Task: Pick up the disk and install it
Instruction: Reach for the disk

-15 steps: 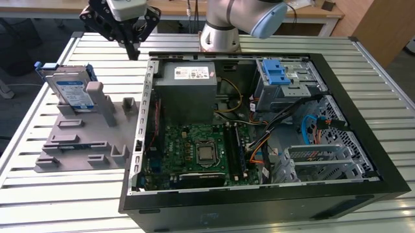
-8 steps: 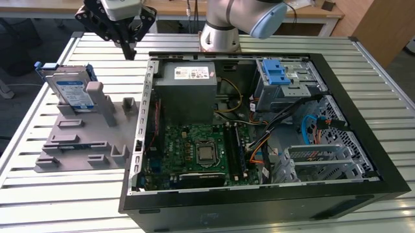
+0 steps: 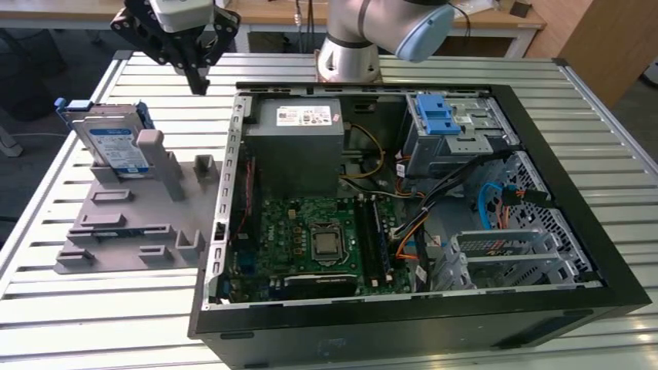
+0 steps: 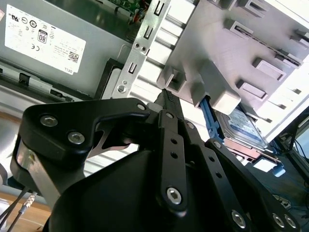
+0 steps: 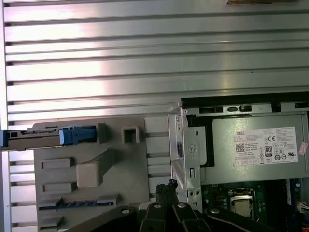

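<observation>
Hovering nr disk, jaws together.

I read this as a robotics lab or test workshop. The arm base stands on a slatted aluminium table. An opened computer case lies on it, boards bare, and the disk stands in a grey stand. Beyond the table's far edge is what may be a wooden desk.
</observation>
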`<state>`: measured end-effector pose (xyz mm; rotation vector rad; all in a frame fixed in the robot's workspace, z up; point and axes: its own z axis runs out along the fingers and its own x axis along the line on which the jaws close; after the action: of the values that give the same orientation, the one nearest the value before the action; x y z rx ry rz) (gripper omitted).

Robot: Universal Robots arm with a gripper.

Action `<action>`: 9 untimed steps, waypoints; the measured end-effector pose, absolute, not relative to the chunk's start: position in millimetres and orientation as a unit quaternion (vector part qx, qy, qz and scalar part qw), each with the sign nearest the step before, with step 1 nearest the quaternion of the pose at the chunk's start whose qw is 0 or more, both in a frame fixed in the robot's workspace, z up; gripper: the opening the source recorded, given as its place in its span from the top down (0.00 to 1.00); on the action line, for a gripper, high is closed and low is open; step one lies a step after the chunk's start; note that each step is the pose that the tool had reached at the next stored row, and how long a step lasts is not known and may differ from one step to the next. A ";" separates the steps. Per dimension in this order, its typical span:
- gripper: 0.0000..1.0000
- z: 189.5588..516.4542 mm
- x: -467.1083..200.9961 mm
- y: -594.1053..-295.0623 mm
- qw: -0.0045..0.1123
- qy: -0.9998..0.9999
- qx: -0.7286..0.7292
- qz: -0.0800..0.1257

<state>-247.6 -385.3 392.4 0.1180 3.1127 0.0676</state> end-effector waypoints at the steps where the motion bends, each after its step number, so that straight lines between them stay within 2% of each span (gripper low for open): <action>1: 0.89 392.4 -248.6 -385.2 0.013 0.999 0.038 0.022; 9: 0.89 392.3 -256.6 -384.1 0.013 0.999 0.038 0.022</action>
<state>-256.6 -384.1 392.3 0.1180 3.1127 0.0676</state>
